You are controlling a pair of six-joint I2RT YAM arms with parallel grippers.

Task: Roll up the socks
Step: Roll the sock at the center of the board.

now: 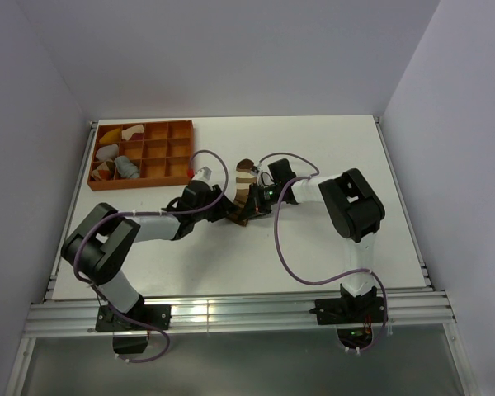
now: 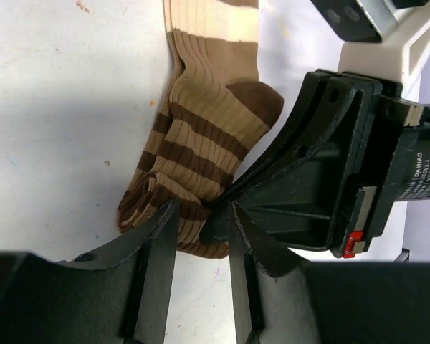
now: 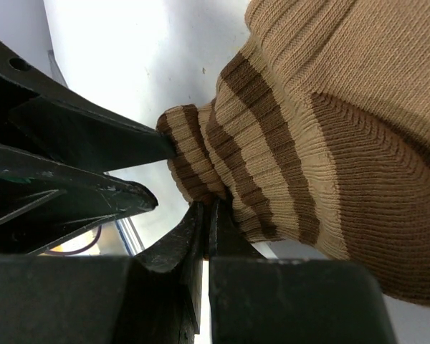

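1. One striped sock [image 1: 246,183] is laid lengthwise at the middle of the table [image 1: 330,140], its near end folded over into a small roll.
2. That rolled end is pinched by the right claw [image 3: 204,211], whose fingers are pressed together at the fold.
3. The same end is straddled by the left claw [image 2: 201,211], its fingers partly spread on either side of the roll. The fabric is not squeezed by them.
4. The two claws are crowded tip to tip over the roll, so much of it is hidden from above. The right claw's body is seen just beside the left claw's fingers in the left wrist view.
5. A grey sock [image 1: 128,169] is kept well apart, in an orange tray [image 1: 161,132] with many compartments at the far left corner of the table.
6. Cloth pieces [image 1: 107,152], white and yellow, are held in neighbouring compartments of that tray.
7. A purple cable [image 1: 280,247] is looped from the right arm over the table's near side.
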